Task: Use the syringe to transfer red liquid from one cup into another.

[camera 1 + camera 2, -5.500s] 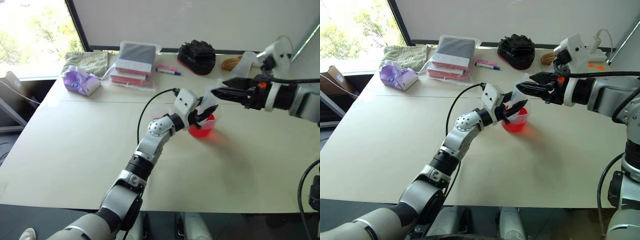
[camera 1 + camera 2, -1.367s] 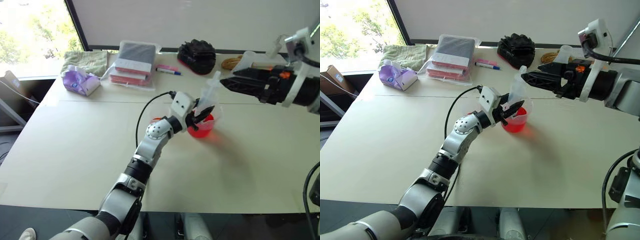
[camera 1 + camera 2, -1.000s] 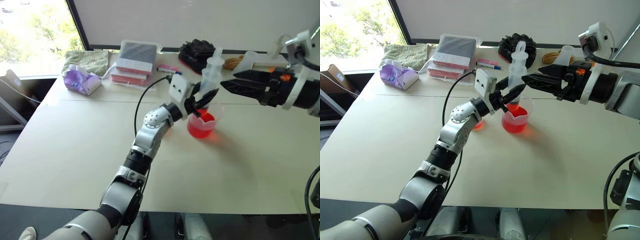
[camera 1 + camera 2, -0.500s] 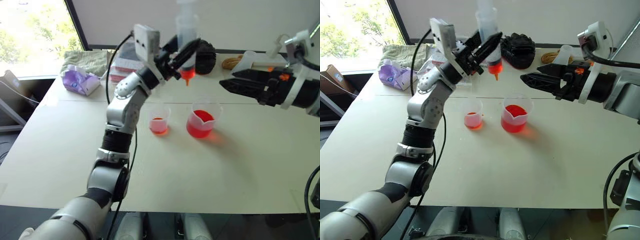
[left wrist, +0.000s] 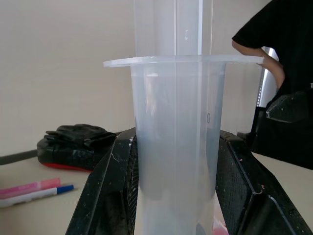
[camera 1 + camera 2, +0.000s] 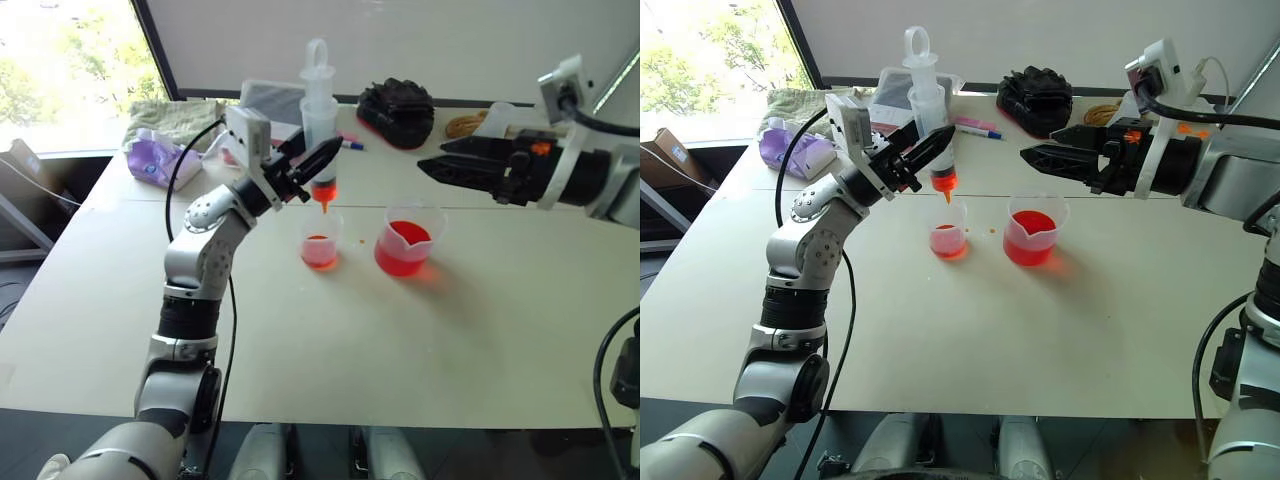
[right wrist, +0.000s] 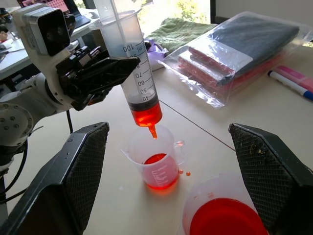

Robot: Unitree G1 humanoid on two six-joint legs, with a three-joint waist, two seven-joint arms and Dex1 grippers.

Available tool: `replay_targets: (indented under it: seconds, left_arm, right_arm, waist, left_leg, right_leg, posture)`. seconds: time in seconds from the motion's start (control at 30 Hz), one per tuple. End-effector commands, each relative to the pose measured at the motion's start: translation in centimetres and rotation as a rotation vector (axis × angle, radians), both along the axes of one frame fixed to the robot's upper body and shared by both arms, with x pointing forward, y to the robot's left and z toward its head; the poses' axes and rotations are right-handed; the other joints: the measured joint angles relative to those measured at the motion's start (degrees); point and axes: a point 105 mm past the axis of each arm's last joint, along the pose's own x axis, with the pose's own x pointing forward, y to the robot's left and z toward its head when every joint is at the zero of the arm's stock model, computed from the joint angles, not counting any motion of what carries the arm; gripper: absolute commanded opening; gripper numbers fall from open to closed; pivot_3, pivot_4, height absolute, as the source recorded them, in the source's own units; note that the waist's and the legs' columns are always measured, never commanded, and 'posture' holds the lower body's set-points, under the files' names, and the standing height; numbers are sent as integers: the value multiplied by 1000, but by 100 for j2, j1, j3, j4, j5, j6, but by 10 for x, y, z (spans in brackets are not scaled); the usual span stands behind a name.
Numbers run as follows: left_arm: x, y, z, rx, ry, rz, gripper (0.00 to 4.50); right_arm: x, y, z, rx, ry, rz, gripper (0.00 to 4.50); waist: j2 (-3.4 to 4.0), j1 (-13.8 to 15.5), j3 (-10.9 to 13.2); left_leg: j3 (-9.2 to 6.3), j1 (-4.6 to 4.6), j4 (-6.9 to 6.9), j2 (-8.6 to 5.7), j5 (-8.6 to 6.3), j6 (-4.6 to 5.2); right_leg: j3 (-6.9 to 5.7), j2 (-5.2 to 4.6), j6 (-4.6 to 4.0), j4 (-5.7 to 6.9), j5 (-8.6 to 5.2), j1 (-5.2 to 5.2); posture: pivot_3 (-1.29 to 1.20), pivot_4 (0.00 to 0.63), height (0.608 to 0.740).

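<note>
The left gripper (image 6: 925, 150) pinches the syringe (image 6: 928, 115) upright, its orange tip just above the smaller cup (image 6: 948, 238). Droplets seem to lie beside the beaker (image 6: 1032, 233). The right gripper (image 6: 1032, 155) hovers spread, well apart over open table (image 6: 1060, 330).

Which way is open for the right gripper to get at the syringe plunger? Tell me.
Probably from the side, yes. The right gripper is open, pointing toward the syringe. The plunger stands free above the left gripper, with the barrel's upper part and flange between them.
</note>
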Motion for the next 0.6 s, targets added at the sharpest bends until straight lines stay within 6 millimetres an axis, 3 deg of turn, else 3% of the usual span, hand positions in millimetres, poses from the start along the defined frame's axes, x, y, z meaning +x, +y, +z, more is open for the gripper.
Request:
replay_targets:
  seconds: [0.03, 0.33, 0.6]
  left_arm:
    - [-1, -2, -3, 34, -51, 3, 1720]
    - [0, -2, -27, 77, -34, 5, 1720]
    - [2, 2, -37, 104, -33, 34, 1720]
  right_arm:
    - [-2, 14, 21, 43, -86, 44, 4099]
    - [0, 39, 46, 169, -106, 108, 4099]
    - [-5, 69, 37, 173, -64, 197, 4099]
  waist:
    - [0, -5, 0]
    - [2, -10, 0]
    - [3, -17, -1]
  left_leg:
    - [0, 0, 0, 0, 0, 0]
    - [0, 0, -1, 1, 0, -1]
    - [-1, -2, -2, 0, 0, -1]
  right_leg:
    - [0, 0, 0, 0, 0, 0]
    - [0, -4, -1, 5, 1, -3]
    - [-1, -9, -2, 2, 1, -4]
  posture:
    - [0, 150, 740]
    - [0, 150, 740]
    - [0, 150, 740]
